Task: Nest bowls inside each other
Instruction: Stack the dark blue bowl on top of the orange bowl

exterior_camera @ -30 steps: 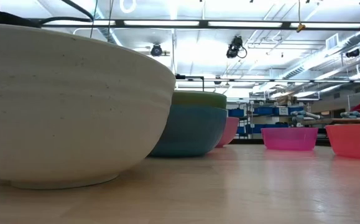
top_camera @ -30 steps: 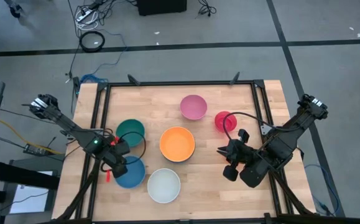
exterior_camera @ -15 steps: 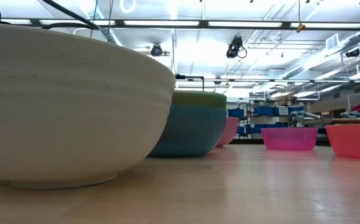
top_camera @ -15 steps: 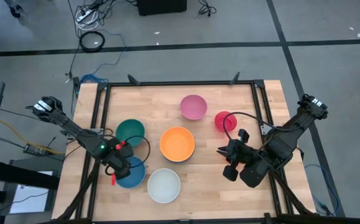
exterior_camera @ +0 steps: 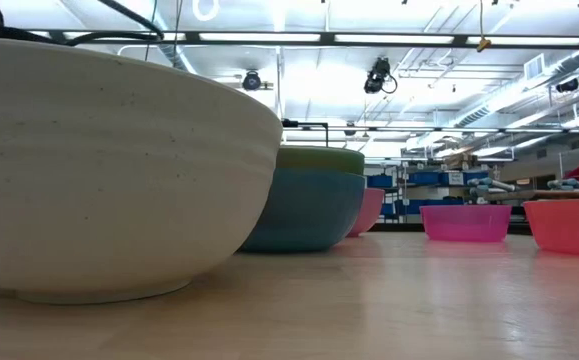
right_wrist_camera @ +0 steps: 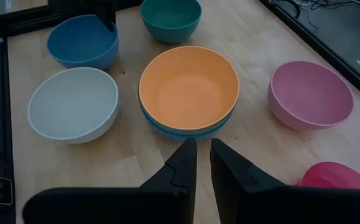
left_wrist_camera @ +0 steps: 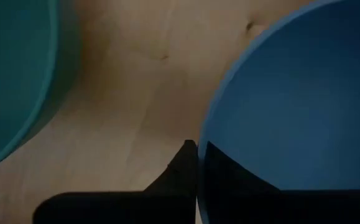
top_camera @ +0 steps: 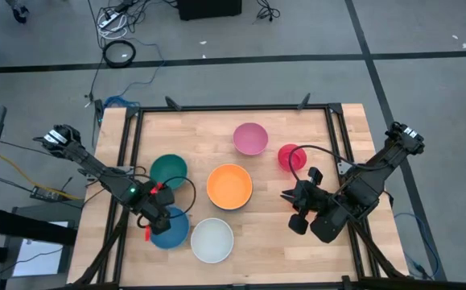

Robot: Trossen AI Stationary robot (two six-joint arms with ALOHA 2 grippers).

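Note:
Several bowls stand base down on the wooden table [top_camera: 337, 129]: teal [top_camera: 168, 169], white [top_camera: 212, 240], pink [top_camera: 250, 138], magenta-red [top_camera: 291, 156] and a blue bowl [top_camera: 172, 229] at the near left. The orange bowl [right_wrist_camera: 189, 88] sits nested in another blue bowl [right_wrist_camera: 186, 129] at the middle. My left gripper [top_camera: 158, 216] points down at the near-left blue bowl's rim, shut on it. To the right of the orange bowl, my right gripper [right_wrist_camera: 203, 149] hangs above the table, its fingers a narrow gap apart, with nothing between them. My left gripper holds the blue bowl's rim [left_wrist_camera: 199, 146] on its far left side, one finger outside the wall [left_wrist_camera: 181, 171] and one inside the hollow [left_wrist_camera: 229, 177]. The fingers come from above, pointing steeply down. Whether the bowl still rests on the table I cannot tell.
The teal bowl [left_wrist_camera: 9, 74] stands close beside the held blue bowl, with a strip of bare wood between them. The white bowl [exterior_camera: 109, 170] is just right of the blue one. A dark metal frame [top_camera: 233, 107] rims the table.
My left gripper has sunk a little toward the table's near edge, onto the blue bowl's rim, and has shut on it. The held blue bowl has shifted slightly toward the near edge; the other bowls stand where they were. My right arm has kept still.

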